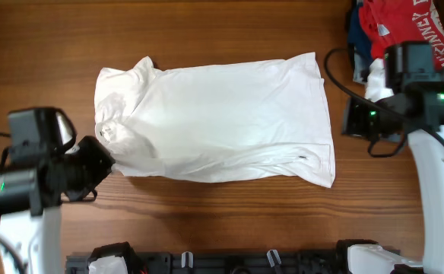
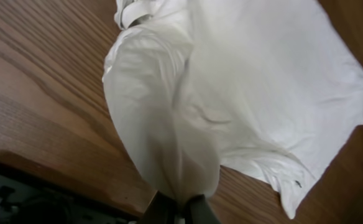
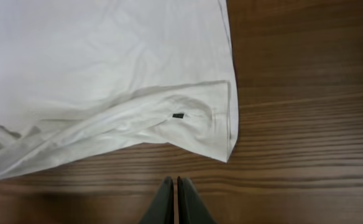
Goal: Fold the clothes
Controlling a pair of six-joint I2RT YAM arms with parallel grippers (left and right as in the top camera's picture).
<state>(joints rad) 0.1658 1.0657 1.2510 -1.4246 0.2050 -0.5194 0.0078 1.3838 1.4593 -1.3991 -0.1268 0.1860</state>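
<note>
1. Left gripper [image 2: 180, 214] is pinched on the shirt [image 1: 214, 122] – fabric rises straight ahead of its tips.
2. Right gripper [image 3: 174, 199] is closed and empty – shirt hem just ahead, on the table [image 1: 207, 221].

The overhead view looks straight down on the shirt [image 1: 214, 122]. Each wrist view looks forward past its own pincer tips, from well above the table: left [image 2: 180, 208] along a lifted fold, right [image 3: 175, 196] at a hem corner.
</note>
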